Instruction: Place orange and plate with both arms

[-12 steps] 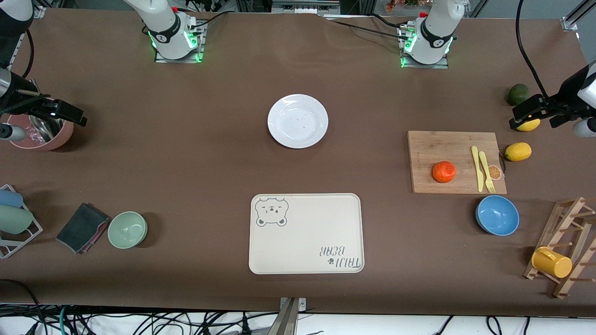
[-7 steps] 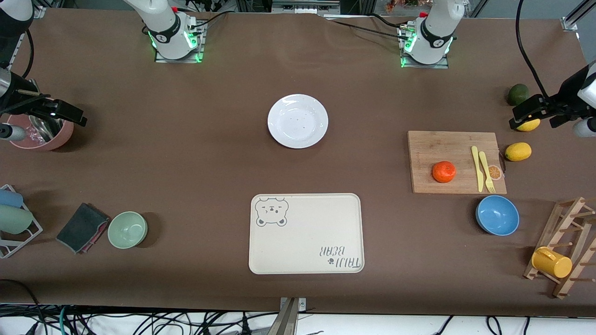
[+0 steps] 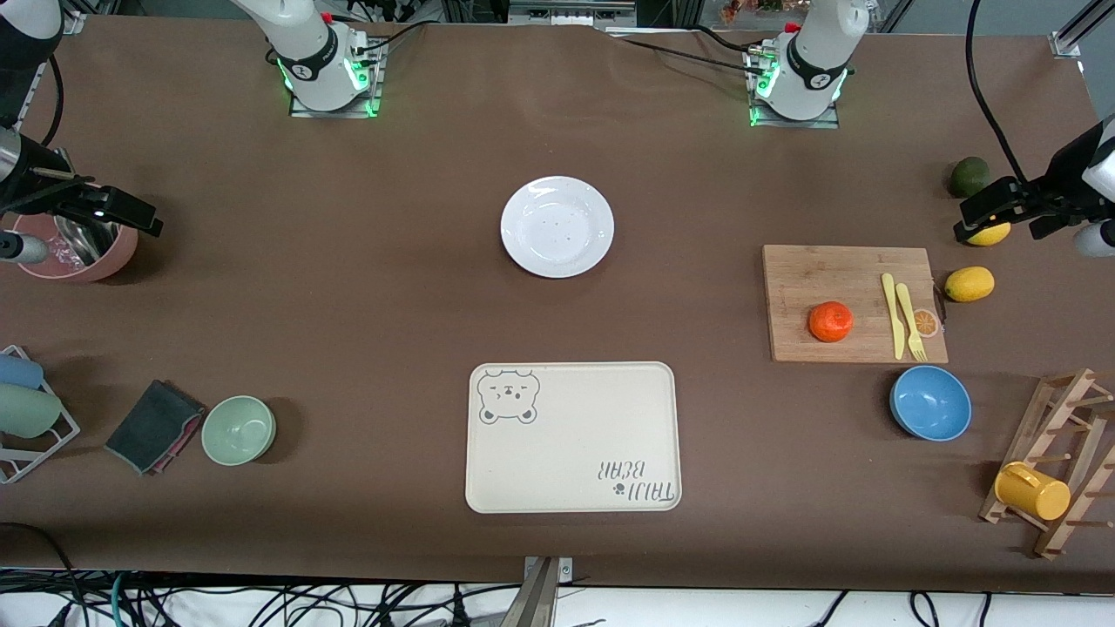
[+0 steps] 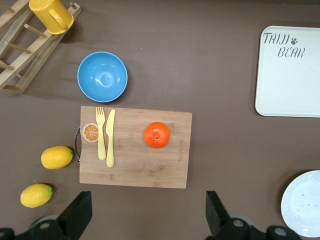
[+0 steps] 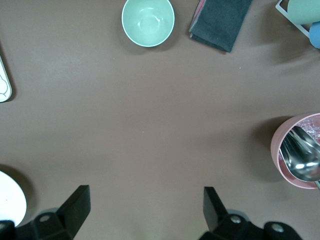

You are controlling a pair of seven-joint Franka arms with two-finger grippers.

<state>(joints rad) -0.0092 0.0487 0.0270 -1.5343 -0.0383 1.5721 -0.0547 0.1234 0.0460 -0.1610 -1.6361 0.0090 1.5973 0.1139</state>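
The orange [image 3: 830, 321] lies on a wooden cutting board [image 3: 810, 270] toward the left arm's end of the table; it also shows in the left wrist view [image 4: 157, 135]. The white speckled plate [image 3: 557, 226] sits empty at mid table, farther from the front camera than the cream bear tray [image 3: 571, 435]. My left gripper [image 3: 993, 211] hangs open and empty high over its table end [image 4: 148, 215]. My right gripper [image 3: 118, 213] hangs open and empty over its own end [image 5: 147, 210], beside a pink bowl [image 3: 78, 252]. The plate's edge shows in both wrist views [image 4: 305, 205] [image 5: 10, 200].
A yellow knife and fork [image 3: 902, 313] lie on the board. Two lemons [image 3: 969, 283], a green fruit [image 3: 969, 176], a blue bowl [image 3: 930, 402] and a rack with a yellow mug [image 3: 1032, 490] are nearby. A green bowl [image 3: 239, 429] and a cloth [image 3: 155, 427] lie toward the right arm's end.
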